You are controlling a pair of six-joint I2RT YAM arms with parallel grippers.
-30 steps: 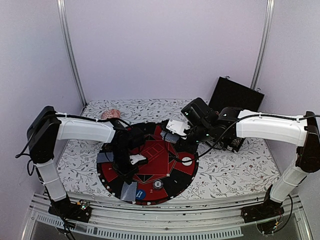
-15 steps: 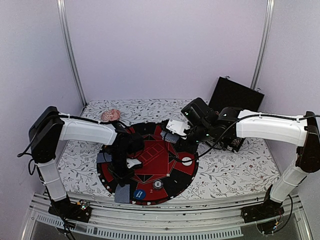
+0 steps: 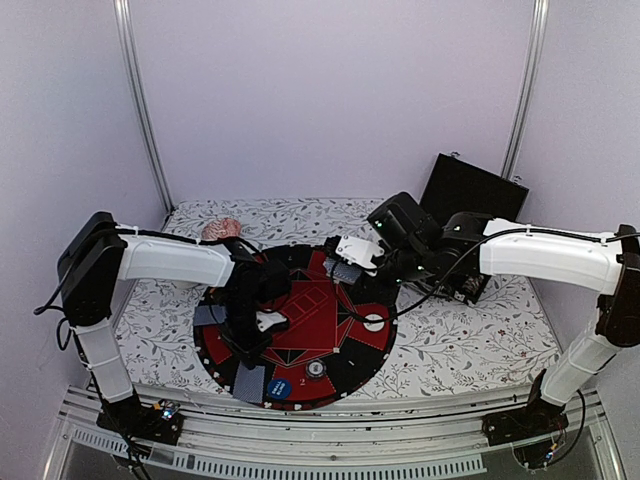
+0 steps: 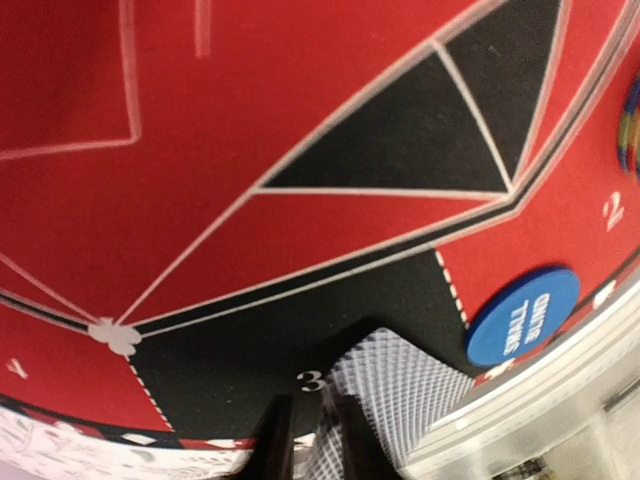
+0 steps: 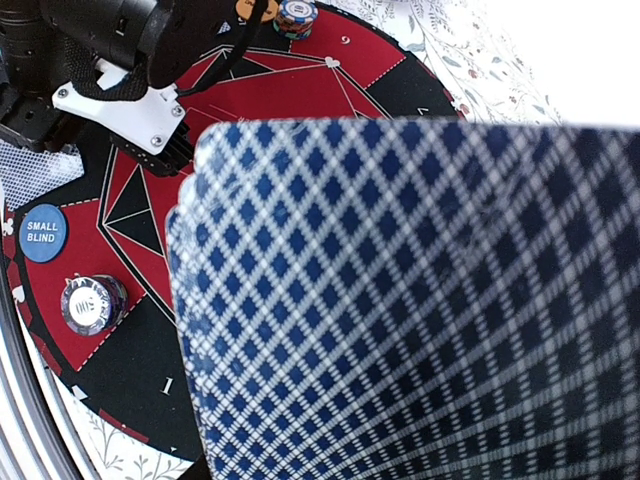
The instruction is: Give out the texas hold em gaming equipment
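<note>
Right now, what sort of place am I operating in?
Probably a lab test booth dressed as a card table: plain lilac walls, aluminium posts, and a round poker mat on floral cloth.

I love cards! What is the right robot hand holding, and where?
The right gripper holds a stack of playing cards; its grip spot is hidden behind them.

Left arm (image 3: 165,258), left of round mat (image 3: 310,305): white shells on long links, black joints, black shoulder block, thin black cable along top. Right arm (image 3: 545,255), right of mat: same white shells, black joints, black cable looping under wrist. Over mat: left gripper (image 4: 308,440) black, fingers (image 4: 272,445) dark and slim, white bracket plate (image 5: 125,112) with dark screws.
</note>
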